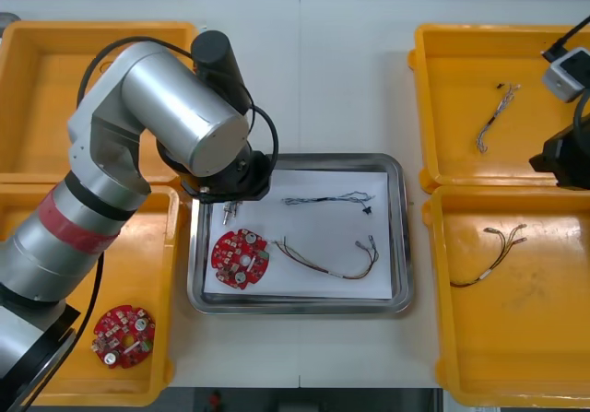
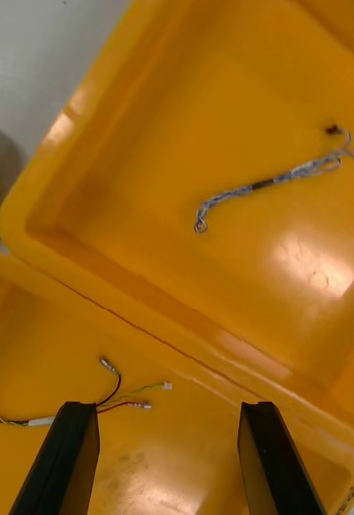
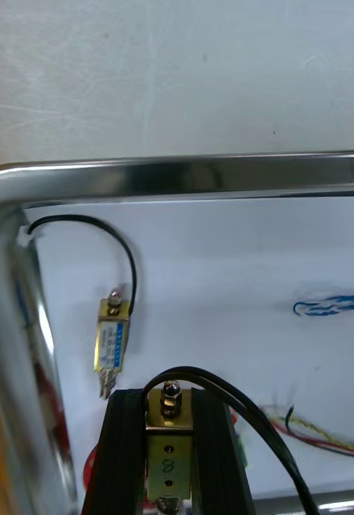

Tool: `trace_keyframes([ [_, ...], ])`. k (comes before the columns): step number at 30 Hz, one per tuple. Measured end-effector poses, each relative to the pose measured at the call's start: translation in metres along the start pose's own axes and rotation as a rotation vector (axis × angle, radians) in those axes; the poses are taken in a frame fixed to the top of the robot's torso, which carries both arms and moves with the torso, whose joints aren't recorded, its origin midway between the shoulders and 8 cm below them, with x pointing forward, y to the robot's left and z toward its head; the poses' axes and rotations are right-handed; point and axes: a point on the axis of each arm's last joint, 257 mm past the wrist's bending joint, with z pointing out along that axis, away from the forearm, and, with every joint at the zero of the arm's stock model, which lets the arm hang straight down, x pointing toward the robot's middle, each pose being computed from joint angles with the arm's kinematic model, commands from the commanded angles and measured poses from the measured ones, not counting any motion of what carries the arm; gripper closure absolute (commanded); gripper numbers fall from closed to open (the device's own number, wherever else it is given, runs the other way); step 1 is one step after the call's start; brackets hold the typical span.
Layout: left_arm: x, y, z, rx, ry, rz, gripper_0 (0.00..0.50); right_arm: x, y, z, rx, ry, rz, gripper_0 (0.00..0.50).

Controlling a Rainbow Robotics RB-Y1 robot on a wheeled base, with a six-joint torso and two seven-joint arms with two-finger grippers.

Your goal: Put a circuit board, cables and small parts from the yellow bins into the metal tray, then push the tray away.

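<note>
Small metal part [image 3: 167,451]: a brass-coloured block with a black lead, clamped between the fingers of the left claw [image 3: 167,396]. It is held over the white-lined metal tray [image 3: 185,173], near the tray's far left corner. The left wrist view shows a second small metal part [image 3: 113,342] lying on the lining just beside. The front view adds a red circuit board [image 1: 241,257], a blue-and-white cable [image 1: 323,198] and a red-and-yellow cable [image 1: 332,263] in the tray. Right claw [image 2: 165,414]: fingers wide, empty, over the right yellow bins [image 2: 145,314].
</note>
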Motion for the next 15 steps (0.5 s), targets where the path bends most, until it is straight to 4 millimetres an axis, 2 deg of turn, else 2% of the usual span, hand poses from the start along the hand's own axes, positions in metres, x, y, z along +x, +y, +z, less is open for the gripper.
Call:
trace_keyframes([
  [4, -0.003, -0.009, 0.020, 0.008, -0.016, -0.002, 0.499, 0.025, -0.012, 0.000, 0.011, 0.027, 0.177, 0.000],
  [9, -0.006, -0.010, 0.041, 0.004, -0.030, -0.007, 0.499, 0.048, -0.018, 0.002, 0.024, 0.067, 0.253, 0.000],
  [13, -0.005, -0.009, 0.051, -0.005, -0.033, 0.001, 0.499, 0.060, -0.018, 0.005, 0.030, 0.092, 0.390, 0.000],
  [15, -0.004, -0.009, 0.052, -0.008, -0.030, 0.002, 0.496, 0.064, -0.016, 0.006, 0.028, 0.101, 0.405, 0.000],
])
